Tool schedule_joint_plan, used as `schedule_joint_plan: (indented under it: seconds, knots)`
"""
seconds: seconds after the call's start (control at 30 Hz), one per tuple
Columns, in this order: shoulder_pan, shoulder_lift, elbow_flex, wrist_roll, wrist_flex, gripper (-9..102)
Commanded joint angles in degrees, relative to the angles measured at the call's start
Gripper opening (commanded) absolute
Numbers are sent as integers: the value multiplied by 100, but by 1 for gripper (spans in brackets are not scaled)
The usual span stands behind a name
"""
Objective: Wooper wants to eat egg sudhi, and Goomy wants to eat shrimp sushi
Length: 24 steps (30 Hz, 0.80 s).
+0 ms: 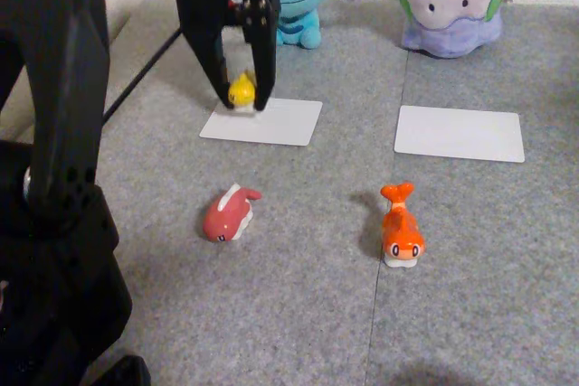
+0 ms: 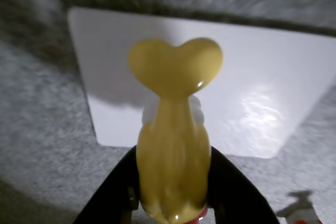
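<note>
Gripper (image 1: 242,97): black, clamped on egg sudhi (image 1: 242,89), upper left of the other view.
Egg sudhi: glossy yellow, heart-shaped tail, between both fingers, over left white card (image 1: 262,121).
Shrimp sushi (image 1: 401,228): orange, lower centre-right, grey carpet (image 1: 298,314).

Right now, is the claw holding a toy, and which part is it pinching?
Yes. The claw holds the yellow egg sushi fish by the sides of its body, tail free, at the white card's edge.
</note>
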Motion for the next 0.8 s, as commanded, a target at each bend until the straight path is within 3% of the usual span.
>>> schedule_joint_plan:
  seconds: [0.0, 0.07, 0.33, 0.5, 0.63, 0.77]
  knots:
    - [229, -62, -44, -79, -167, 5]
    - [272, -141, -44, -88, -193, 7]
    - [176, -53, -97, -35, -167, 36]
    - [193, 466, -105, -44, -9, 37]
    - [299, 1626, -35, -114, 650, 37]
    - [1020, 2856, 422, -615, 659, 37]
